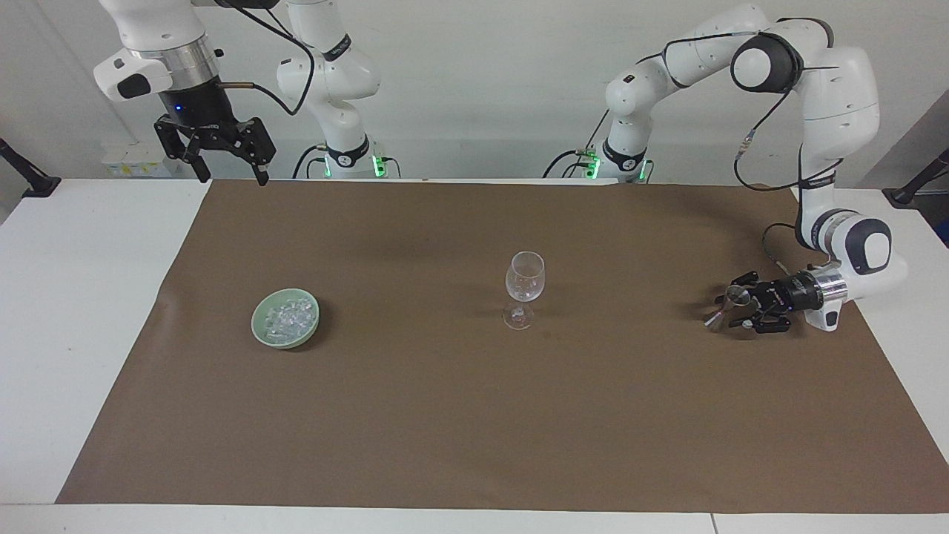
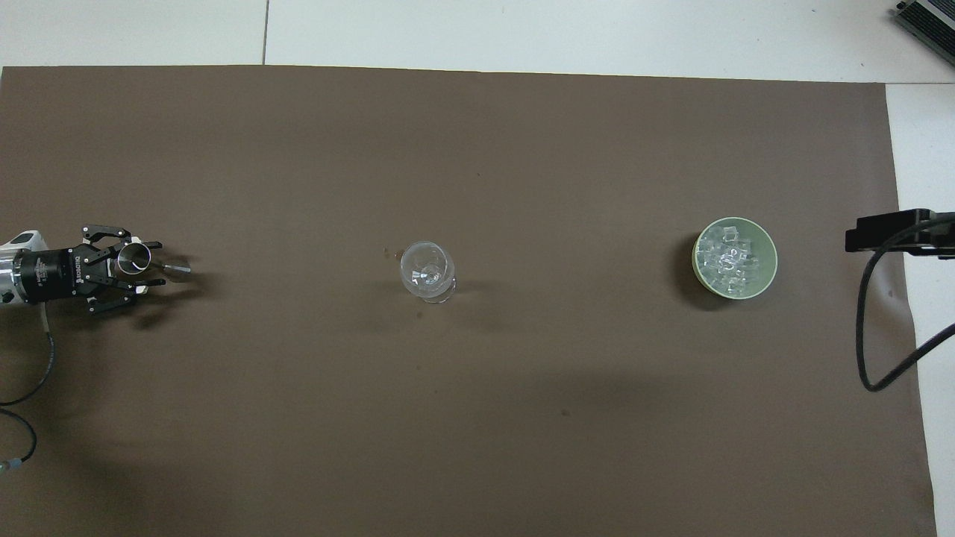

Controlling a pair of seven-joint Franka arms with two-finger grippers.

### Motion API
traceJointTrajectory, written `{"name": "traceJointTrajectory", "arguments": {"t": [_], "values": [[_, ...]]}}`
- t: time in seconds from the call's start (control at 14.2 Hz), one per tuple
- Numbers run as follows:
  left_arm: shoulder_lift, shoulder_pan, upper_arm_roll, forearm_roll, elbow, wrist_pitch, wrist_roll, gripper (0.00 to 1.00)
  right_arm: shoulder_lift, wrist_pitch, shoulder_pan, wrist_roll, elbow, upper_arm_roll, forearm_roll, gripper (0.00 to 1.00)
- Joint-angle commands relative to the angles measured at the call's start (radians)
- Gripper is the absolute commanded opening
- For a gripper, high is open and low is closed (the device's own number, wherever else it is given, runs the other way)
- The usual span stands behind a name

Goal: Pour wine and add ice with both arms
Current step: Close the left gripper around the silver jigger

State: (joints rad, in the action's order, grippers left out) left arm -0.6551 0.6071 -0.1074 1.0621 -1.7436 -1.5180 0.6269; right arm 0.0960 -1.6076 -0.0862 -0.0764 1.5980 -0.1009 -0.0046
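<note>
The right gripper (image 1: pixel 232 178) hangs high over the brown mat (image 1: pixel 445 430) at the right arm's end. Its fingers are spread wide and hold nothing. We read this arm as waiting its turn, parked on the same end as the ice it will probably fetch.

Three things stand roughly in a line across the middle of the mat, well apart from one another. At the left arm's end is a small metal jigger (image 1: pixel 735 295), upright on the mat. The left gripper (image 1: pixel 734 308) lies on its side, low, with the jigger's cup between its jaws. They sit close on either side of the cup, but we cannot tell whether they grip it yet. The sideways approach should let the arm lift the measure level and later tip it.

In the centre stands the clear wine glass (image 1: pixel 524 278), upright and empty-looking, within reach of both arms.

Toward the right arm's end sits a pale green bowl (image 1: pixel 256 326). The ice (image 1: pixel 289 317) is heaped inside it, untouched.
</note>
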Motion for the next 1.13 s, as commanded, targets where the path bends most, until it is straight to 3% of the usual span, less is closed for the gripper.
{"name": "traceJointTrajectory", "arguments": {"t": [0.0, 0.49, 1.06], "values": [[-0.011, -0.007, 0.005, 0.019, 0.007, -0.007, -0.029, 0.46, 0.005, 0.005, 0.006, 0.020, 0.005, 0.003, 0.017, 1.00], [-0.009, -0.001, 0.005, 0.018, 0.007, 0.002, -0.046, 0.01, 0.005, 0.006, 0.006, 0.018, 0.005, 0.003, 0.017, 1.00], [0.021, -0.009, -0.015, 0.016, 0.033, 0.019, -0.029, 0.00, 0.005, 0.006, 0.006, 0.018, 0.005, 0.003, 0.017, 1.00]]}}
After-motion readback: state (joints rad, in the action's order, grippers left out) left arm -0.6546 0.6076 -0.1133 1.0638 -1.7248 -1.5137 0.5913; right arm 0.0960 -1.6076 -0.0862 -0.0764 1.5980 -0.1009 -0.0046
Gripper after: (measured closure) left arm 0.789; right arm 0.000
